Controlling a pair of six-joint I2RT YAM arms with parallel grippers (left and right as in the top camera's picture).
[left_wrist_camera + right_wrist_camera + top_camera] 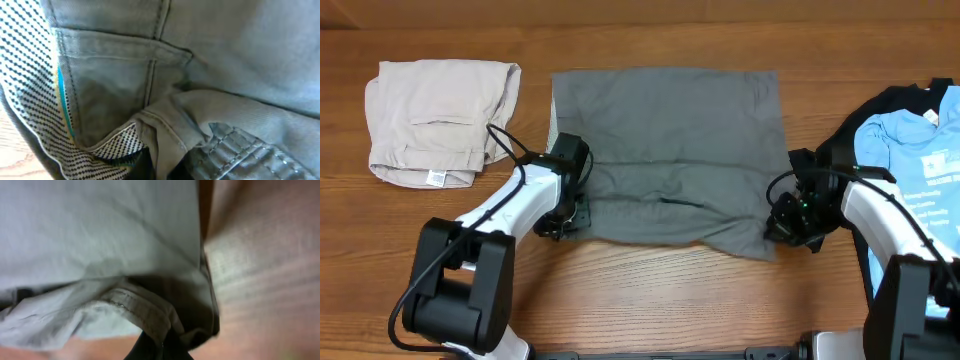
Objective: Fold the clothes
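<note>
Lying spread across the middle of the table [650, 300]: grey shorts [665, 150], near edge rumpled.
Pinching the near-left corner of the grey shorts, jaws pressed together on the cloth: left gripper [560, 222].
Showing in the left wrist view: dotted lining [30, 75] with a teal stripe.
Pinching the near-right corner, clamped tight on a folded hem [135, 305]: right gripper [785, 228].
Lying folded at far left, well apart from the grey shorts: beige shorts [440, 120].
Lying at the right edge: T-shirt [920, 170], light blue, over black garment [880, 105].

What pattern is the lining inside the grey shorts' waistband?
The lining is black-and-white checked with a turquoise stripe; clearest in left wrist view.
</note>
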